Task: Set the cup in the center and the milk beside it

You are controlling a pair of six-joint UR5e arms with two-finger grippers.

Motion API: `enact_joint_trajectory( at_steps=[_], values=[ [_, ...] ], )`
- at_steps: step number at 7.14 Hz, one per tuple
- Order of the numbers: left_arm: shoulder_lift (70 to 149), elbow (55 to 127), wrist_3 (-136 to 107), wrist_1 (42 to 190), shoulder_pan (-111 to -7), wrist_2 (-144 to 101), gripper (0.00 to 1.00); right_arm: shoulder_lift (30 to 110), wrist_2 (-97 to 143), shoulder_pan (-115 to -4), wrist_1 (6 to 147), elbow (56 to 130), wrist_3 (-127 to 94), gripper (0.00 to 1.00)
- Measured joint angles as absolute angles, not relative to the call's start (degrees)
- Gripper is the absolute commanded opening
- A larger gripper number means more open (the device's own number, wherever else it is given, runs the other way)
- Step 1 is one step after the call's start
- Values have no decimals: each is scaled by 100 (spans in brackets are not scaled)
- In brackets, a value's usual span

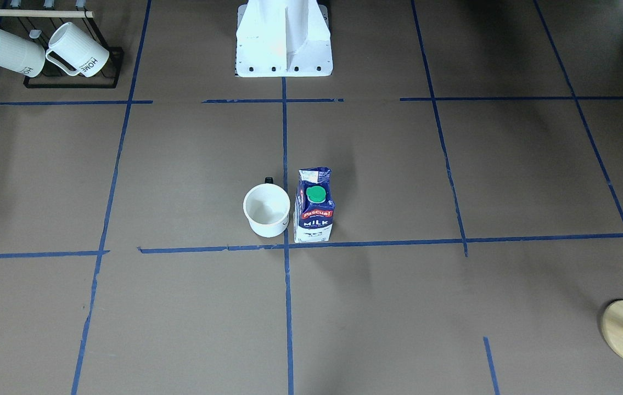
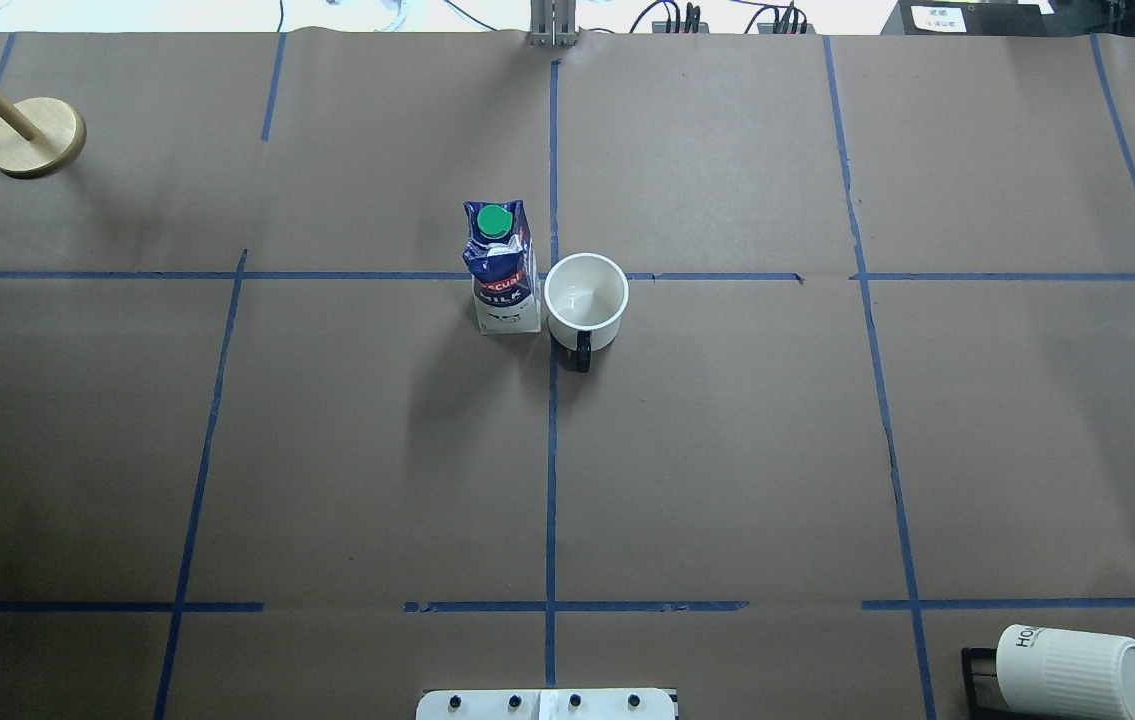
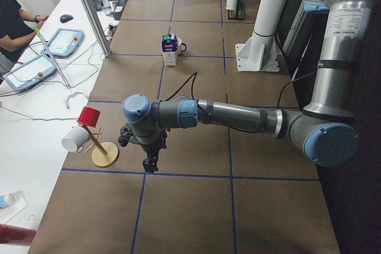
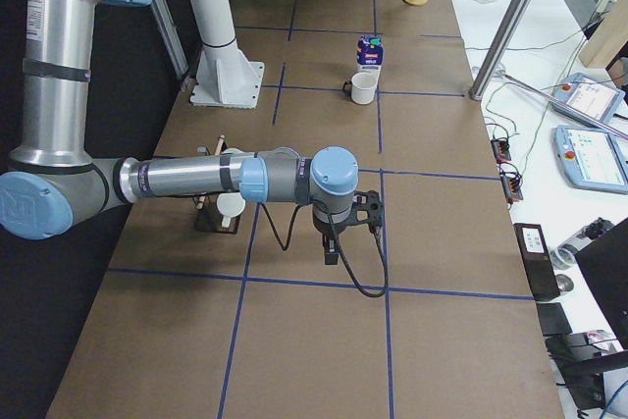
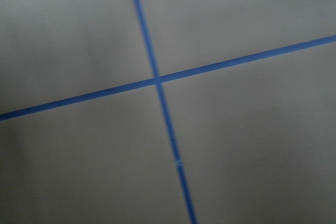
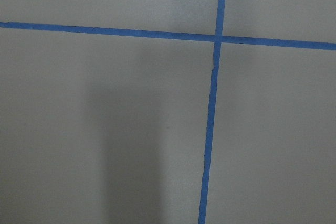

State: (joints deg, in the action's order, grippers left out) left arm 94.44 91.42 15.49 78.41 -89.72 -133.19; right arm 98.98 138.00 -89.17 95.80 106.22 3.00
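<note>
Two side views alone show left gripper [image 3: 150, 162], right gripper [image 4: 332, 250] (opening unclear), cup [image 2: 585, 300] beside milk [image 2: 502, 270] overhead.

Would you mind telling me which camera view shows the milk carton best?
The exterior front-facing view: the milk carton faces it, with its lettering readable. The overhead view foreshortens that front; both side views show it small and far; the wrist views miss it.

Red "Pascual" label and white "MILK" lettering on the blue milk carton [image 1: 314, 211], "HOME" printed on both ribbed white mugs [image 1: 78, 50] hanging on the black rack [image 1: 69, 85]
</note>
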Motion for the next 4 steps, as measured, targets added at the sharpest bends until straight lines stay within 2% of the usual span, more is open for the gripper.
enact_joint_trajectory(
  at_steps=[4],
  values=[
    [9037, 9053, 1499, 8309, -9020, -13610, 100, 9889, 13819, -8921, 9580, 10612, 299, 100]
  ],
)
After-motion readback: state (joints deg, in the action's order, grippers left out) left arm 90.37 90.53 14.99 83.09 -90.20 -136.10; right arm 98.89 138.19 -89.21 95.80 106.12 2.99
